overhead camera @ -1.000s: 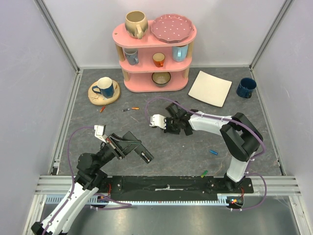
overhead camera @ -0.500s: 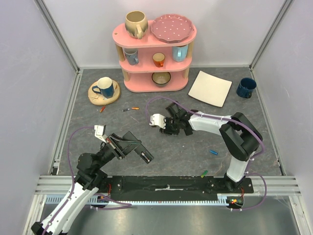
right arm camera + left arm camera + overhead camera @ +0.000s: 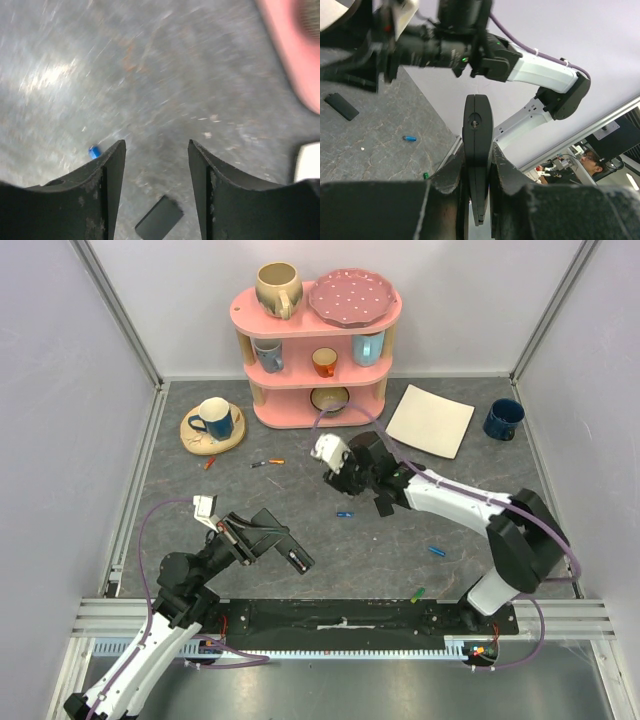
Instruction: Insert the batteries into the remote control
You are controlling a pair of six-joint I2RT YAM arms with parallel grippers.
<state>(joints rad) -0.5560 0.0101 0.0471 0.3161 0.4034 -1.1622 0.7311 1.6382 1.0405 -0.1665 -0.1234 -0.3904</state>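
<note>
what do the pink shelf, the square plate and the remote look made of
Pink shelf: likely painted wood, matte pink boards on pale bare-wood posts.
Square plate: probably glazed ceramic, with a smooth, plain cream surface.
Remote control: seemingly moulded black plastic, smooth with a slight sheen.

Right wrist view blurred; blue battery (image 3: 93, 151) half hidden behind left finger.

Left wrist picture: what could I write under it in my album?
Left end effector shut on the black remote control, a blue battery lying on the table beyond.
</note>
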